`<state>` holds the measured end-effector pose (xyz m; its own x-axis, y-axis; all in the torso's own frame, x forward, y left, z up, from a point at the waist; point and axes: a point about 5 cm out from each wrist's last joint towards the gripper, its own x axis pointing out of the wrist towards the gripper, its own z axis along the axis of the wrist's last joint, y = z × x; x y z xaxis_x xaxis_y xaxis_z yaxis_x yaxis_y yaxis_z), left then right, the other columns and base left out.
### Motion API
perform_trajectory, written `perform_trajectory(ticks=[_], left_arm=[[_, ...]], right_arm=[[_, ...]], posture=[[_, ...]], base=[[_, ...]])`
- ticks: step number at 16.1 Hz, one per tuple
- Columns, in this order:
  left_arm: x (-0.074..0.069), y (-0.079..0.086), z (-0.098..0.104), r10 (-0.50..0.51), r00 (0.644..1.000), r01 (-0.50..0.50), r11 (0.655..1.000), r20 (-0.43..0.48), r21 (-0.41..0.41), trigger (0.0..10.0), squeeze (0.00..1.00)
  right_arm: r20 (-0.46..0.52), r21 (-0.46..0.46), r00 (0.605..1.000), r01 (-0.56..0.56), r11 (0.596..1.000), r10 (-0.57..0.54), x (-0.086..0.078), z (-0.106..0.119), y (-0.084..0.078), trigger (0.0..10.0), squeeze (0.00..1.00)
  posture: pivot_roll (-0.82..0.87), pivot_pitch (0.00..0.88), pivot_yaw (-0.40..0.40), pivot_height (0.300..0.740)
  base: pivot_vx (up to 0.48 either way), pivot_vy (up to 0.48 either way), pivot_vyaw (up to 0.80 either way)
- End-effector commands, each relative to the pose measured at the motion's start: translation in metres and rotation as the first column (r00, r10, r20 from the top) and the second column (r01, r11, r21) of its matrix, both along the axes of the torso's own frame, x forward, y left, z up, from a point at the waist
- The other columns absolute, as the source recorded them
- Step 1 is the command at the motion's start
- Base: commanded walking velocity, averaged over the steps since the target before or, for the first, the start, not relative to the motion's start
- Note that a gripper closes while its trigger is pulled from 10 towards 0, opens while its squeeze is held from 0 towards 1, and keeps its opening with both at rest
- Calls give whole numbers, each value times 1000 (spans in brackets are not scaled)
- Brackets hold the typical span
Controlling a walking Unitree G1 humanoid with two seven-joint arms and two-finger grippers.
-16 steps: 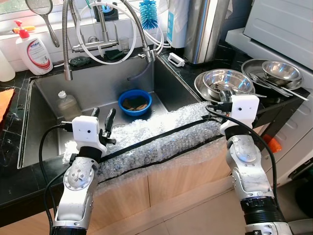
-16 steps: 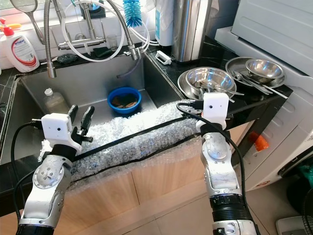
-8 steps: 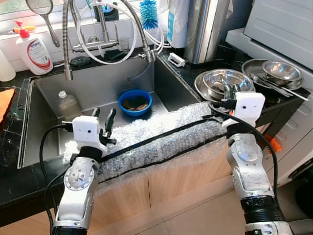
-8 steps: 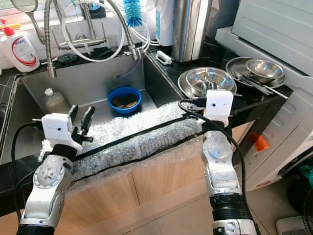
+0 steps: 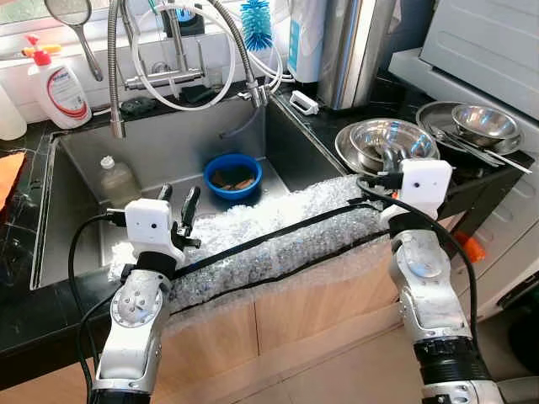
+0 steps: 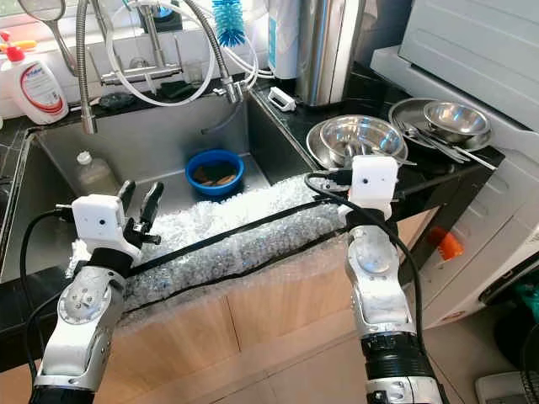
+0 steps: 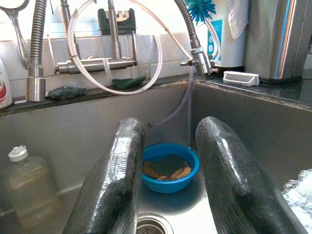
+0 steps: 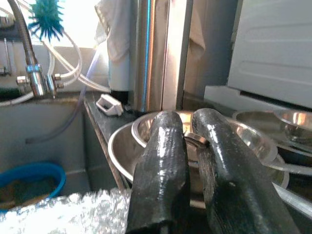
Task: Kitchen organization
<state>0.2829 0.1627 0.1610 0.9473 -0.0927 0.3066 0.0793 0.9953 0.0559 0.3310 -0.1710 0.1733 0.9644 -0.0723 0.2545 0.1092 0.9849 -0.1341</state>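
Bubble wrap roll (image 5: 269, 244) lying lengthwise along sink (image 5: 152, 151) front edge, left end effector (image 5: 178, 210) parted, empty above its left end, right end effector (image 8: 187, 161) nearly closed on a metal utensil, near steel bowls (image 5: 389, 139) on counter (image 5: 333, 114), blue bowl (image 7: 168, 168) in basin.

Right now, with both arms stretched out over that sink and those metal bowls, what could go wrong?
The right gripper sits almost against the steel bowls stacked near the counter's edge; a small push might knock them clattering.

The bubble wrap draped over the sink's front edge lies under both arms, so a sweep could drag it off.

The left gripper, fingers open, hangs above the basin near a plastic bottle and a blue bowl; lowering carelessly could tip either.
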Motion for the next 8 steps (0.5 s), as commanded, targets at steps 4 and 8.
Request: perform_trajectory(ticks=[4,8], left_arm=[[1,-1,3,-7,1000,7,1000,9,7,10000,0],[1,-1,3,-10,1000,10,1000,8,6,10000,0]], right_arm=[[-25,13,1000,-13,1000,13,1,-2,3,10000,0],[-25,23,1000,-9,1000,10,0,-3,3,10000,1000]], posture=[[-104,7,36,740],[-107,10,39,740]], base=[[0,0,0],[0,0,0]])
